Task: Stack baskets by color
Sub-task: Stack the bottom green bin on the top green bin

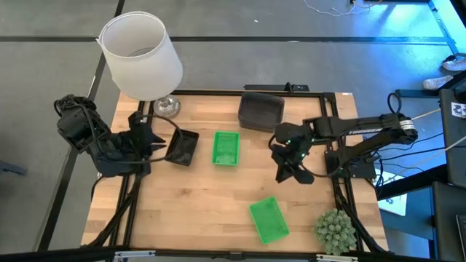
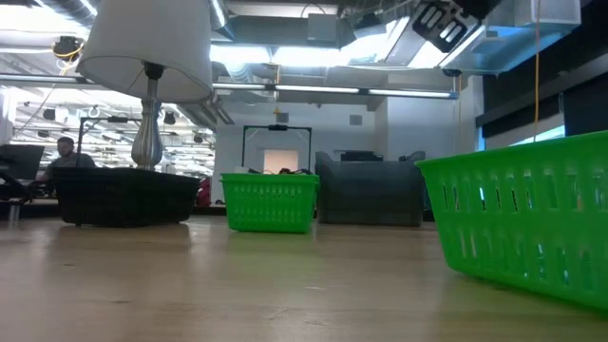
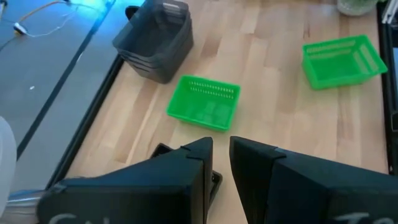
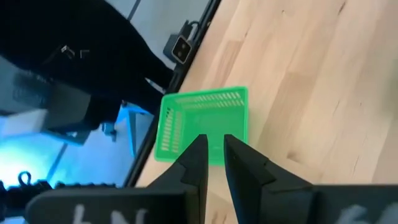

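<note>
Two bright green baskets stand on the wooden table: one at the middle (image 1: 226,148) (image 3: 204,103), one near the front edge (image 1: 269,220) (image 4: 202,127). A black basket (image 1: 182,148) sits left of the middle, and a grey-brown stack (image 1: 261,111) (image 3: 154,40) stands at the back. My left gripper (image 1: 154,140) (image 3: 222,146) hovers by the black basket's left edge, its fingers a narrow gap apart with nothing between them. My right gripper (image 1: 293,173) (image 4: 214,146) hangs in the air over the table's right half, also narrowly open and empty, pointing down toward the near green basket.
A white lampshade (image 1: 142,51) on a glass foot stands at the back left corner. A round green plant ball (image 1: 335,231) sits at the front right corner. Bare wood lies between the baskets at the middle and front left (image 1: 189,211).
</note>
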